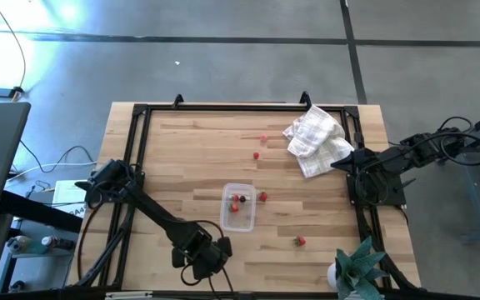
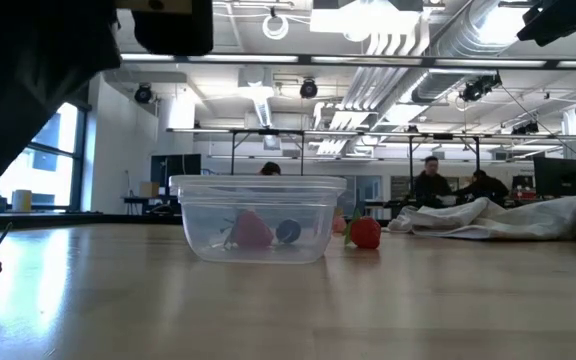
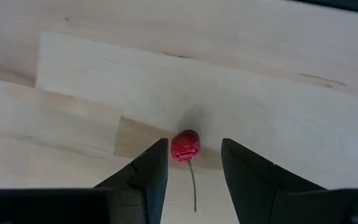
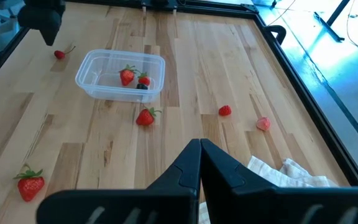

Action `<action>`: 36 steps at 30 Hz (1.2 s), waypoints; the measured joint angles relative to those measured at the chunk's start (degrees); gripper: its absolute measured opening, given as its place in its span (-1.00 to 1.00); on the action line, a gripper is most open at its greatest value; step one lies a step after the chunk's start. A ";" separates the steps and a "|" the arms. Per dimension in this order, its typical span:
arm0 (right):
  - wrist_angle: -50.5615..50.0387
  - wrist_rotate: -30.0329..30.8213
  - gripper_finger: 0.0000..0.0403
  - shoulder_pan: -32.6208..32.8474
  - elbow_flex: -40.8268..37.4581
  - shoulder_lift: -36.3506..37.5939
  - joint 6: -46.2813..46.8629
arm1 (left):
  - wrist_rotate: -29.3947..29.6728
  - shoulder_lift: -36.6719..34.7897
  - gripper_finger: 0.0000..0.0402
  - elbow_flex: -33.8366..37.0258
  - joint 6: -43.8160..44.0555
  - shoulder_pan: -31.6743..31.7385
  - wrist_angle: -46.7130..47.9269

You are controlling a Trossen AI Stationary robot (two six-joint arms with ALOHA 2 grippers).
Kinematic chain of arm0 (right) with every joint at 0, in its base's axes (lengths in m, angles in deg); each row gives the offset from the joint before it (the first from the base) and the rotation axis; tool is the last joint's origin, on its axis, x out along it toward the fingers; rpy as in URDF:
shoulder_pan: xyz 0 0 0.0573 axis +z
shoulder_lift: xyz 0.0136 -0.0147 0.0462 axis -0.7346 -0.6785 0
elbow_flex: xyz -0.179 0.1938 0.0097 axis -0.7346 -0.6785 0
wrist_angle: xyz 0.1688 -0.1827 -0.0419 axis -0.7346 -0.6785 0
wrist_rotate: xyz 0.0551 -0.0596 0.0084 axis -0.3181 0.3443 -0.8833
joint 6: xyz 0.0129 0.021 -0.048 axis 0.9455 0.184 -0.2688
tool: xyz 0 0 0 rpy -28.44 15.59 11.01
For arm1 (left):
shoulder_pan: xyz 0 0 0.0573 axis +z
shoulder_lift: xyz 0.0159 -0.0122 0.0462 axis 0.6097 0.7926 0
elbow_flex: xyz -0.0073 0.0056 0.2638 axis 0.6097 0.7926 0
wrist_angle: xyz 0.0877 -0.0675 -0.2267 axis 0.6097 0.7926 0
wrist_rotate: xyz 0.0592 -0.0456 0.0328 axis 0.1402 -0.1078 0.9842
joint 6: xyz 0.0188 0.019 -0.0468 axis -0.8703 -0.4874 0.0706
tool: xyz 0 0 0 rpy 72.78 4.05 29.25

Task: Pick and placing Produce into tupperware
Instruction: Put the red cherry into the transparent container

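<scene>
Near the desk's front edge, L of centre: left gripper (image 3: 194, 163) held low over the wood, jaws partly apart, above a small red cherry-like piece (image 3: 185, 146) w/ thin dark stem. Piece sits on the desk (image 1: 323, 217) below the two fingertips (image 3: 153, 168); no contact w/ either pad. Not lifted.

Tupperware (image 1: 238, 207): just beside that gripper, toward desk centre, upright, no lid. Holds 2 red berries w/ green tops (image 4: 127, 76) + 1 darker piece (image 4: 142, 86), also seen through the wall in low view.

Other produce, loose on desk:
- strawberry (image 1: 262, 197) just beside the tub's R wall, apart from it
- strawberry (image 1: 299, 241) nr front edge, R of centre
- 2 small red pcs (image 1: 256, 155) toward back edge, nr the cloth; the one nearer the back is paler

White checked cloth (image 1: 316, 140): crumpled, back-R corner area.

Right gripper (image 4: 199, 163): by the desk's R edge, beside the cloth, fingers pressed together, nothing held, well apart from tub.

Green plant (image 1: 358, 268) at front-R corner. People in room beyond, low view, far off.
</scene>
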 joint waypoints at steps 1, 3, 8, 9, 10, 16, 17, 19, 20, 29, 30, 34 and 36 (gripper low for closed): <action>0.00 0.00 -1.00 0.00 0.00 0.00 -0.01 | -0.02 0.02 -0.31 0.60 -0.14 -0.02 -0.74; 0.00 0.00 -1.00 0.00 0.00 0.00 -0.01 | -0.02 0.02 -0.31 1.45 -0.32 0.22 -2.33; 0.00 -0.02 -1.00 0.02 0.00 0.00 0.00 | 0.14 0.02 -0.31 2.48 -1.51 0.28 -2.43; 0.00 -0.01 -1.00 0.01 0.00 0.00 -0.01 | 0.18 0.02 -0.31 2.56 -1.97 0.29 -2.46; 0.00 -0.02 -1.00 0.02 0.00 0.00 -0.01 | 0.18 0.02 -0.31 2.72 -2.42 0.31 -2.88; 0.00 0.00 -1.00 0.01 0.00 0.00 0.00 | 0.45 0.04 -0.31 2.94 -4.37 0.74 -4.90; 0.00 0.00 -1.00 0.02 0.00 0.00 0.00 | 0.51 0.05 -0.31 2.94 -4.36 1.02 -4.78; 0.00 0.00 -1.00 0.00 0.00 0.00 -0.02 | 0.57 0.09 -0.31 2.94 -4.47 1.57 -4.33; 0.00 0.00 -1.00 0.01 0.00 0.00 0.00 | 0.56 0.09 -0.31 2.94 -4.64 1.90 -4.23; 0.00 0.00 -1.00 0.01 0.00 0.00 -0.02 | -1.96 1.09 -0.31 2.90 -4.95 3.65 -3.90; 0.00 -0.02 -1.00 0.00 0.00 0.00 0.00 | -1.94 1.07 -0.31 2.90 -5.55 3.59 -3.83; 0.00 0.00 -1.00 0.00 0.00 0.01 0.00 | -3.19 1.07 -0.31 2.92 -5.89 3.50 -3.98; 0.00 -0.01 -1.00 0.00 0.00 0.02 0.00 | -3.79 1.78 -0.31 2.89 -5.88 3.50 -4.22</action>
